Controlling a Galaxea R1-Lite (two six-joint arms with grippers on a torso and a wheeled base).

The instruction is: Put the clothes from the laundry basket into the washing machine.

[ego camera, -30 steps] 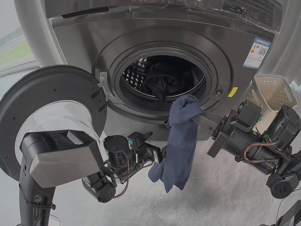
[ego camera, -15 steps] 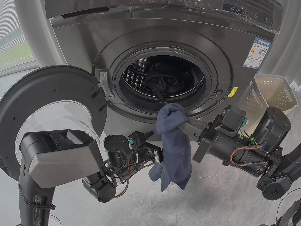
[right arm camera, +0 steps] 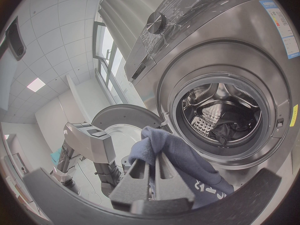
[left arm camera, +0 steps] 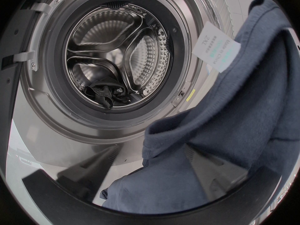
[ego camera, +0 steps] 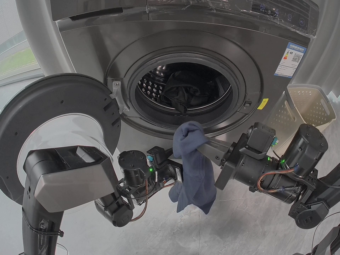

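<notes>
A blue garment (ego camera: 194,174) hangs in front of the washing machine, below the drum opening (ego camera: 184,89). My right gripper (ego camera: 200,146) is shut on its upper fold; in the right wrist view the two fingers (right arm camera: 140,172) press together on the blue garment (right arm camera: 175,150). My left gripper (ego camera: 176,174) sits low, right behind the hanging cloth. In the left wrist view its fingers (left arm camera: 215,169) stand wide apart, with the blue garment (left arm camera: 243,116) lying across them. A black garment (ego camera: 180,91) lies inside the drum. The laundry basket (ego camera: 308,105) stands at the right.
The round machine door (ego camera: 56,124) is swung fully open to the left, close to my left arm. The pale laundry basket leans against the machine's right side behind my right arm. Grey tiled floor (ego camera: 248,224) lies below the garment.
My right gripper has carried the blue garment left and down from the drum's lip. The cloth now hangs against my left gripper. The left arm has barely shifted.
</notes>
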